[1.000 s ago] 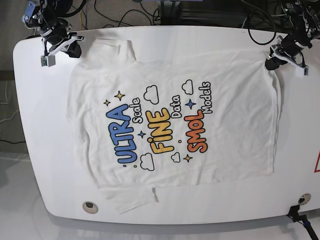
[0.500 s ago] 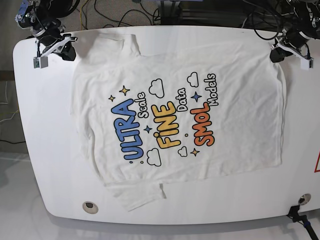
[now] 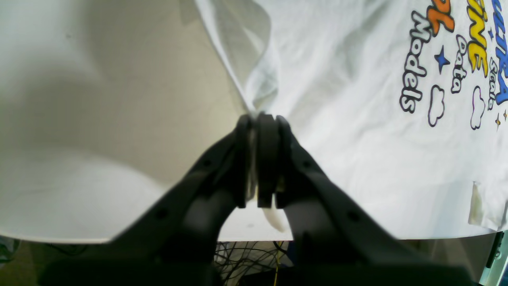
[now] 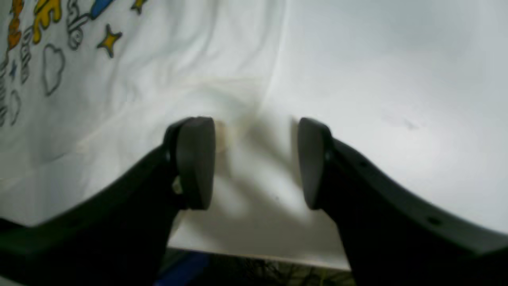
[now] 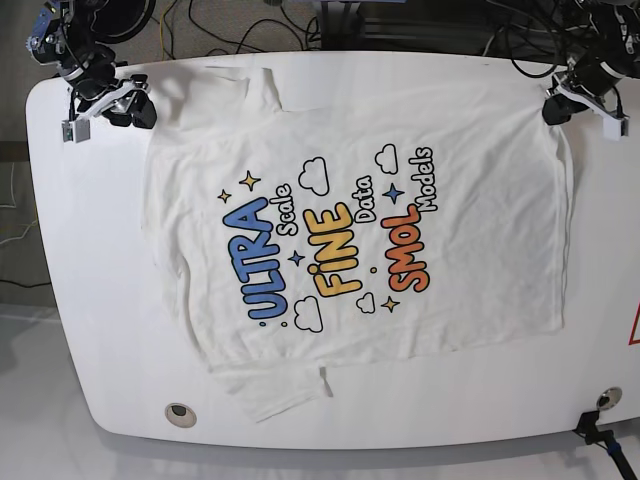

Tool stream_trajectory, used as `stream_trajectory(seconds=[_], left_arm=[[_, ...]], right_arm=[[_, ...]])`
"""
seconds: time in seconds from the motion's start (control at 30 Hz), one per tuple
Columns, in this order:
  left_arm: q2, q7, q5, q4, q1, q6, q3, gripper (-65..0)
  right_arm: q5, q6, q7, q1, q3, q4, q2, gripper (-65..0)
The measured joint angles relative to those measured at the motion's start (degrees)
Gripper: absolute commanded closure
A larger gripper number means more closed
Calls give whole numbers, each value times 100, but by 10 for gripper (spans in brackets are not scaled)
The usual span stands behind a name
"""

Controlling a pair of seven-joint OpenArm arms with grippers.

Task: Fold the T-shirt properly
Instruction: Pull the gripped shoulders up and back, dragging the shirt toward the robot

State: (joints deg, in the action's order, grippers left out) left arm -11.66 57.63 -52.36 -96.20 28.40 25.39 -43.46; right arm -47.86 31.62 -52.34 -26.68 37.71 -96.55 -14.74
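Note:
The white T-shirt point(image 5: 340, 230) lies spread flat, print up, on the white table point(image 5: 80, 300), with one sleeve at the back edge and one at the front. My left gripper point(image 5: 553, 108) is at the back right, shut on the shirt's corner. The left wrist view shows its jaws point(image 3: 260, 119) pinching a bunched fold of the cloth point(image 3: 357, 119). My right gripper point(image 5: 138, 108) is at the back left, by the shirt's other back corner. In the right wrist view it point(image 4: 254, 159) is open and empty, with the cloth edge point(image 4: 119, 79) lying under and beside one finger point(image 4: 194, 159).
The table's back edge runs just behind both grippers. Cables point(image 5: 230, 25) lie on the floor behind it. A round hole point(image 5: 180, 413) is near the front left edge, and a black clamp point(image 5: 600, 420) is at the front right corner.
Over the last second the shirt slid toward the back and right and lies flatter. My left gripper moved back with it; my right one opened and moved left. Since half a second ago the shirt has hardly moved.

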Motion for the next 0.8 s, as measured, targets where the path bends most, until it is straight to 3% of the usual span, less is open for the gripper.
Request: stream_trajectory(seconds=[0.3, 0.37, 0.47, 0.8], left_arm=[[17, 4, 68, 52, -55, -7, 20, 0], [15, 4, 68, 52, -61, -4, 31, 0], [15, 4, 76, 55, -63, -4, 33, 0], [48, -2, 48, -127, 37, -2, 0, 0]], right_arm=[[131, 131, -238, 221, -256, 186, 166, -307], [129, 155, -315, 221, -334, 186, 240, -228], [151, 146, -334, 221, -376, 179, 236, 0], [258, 142, -234, 205, -254, 133, 203, 0]])
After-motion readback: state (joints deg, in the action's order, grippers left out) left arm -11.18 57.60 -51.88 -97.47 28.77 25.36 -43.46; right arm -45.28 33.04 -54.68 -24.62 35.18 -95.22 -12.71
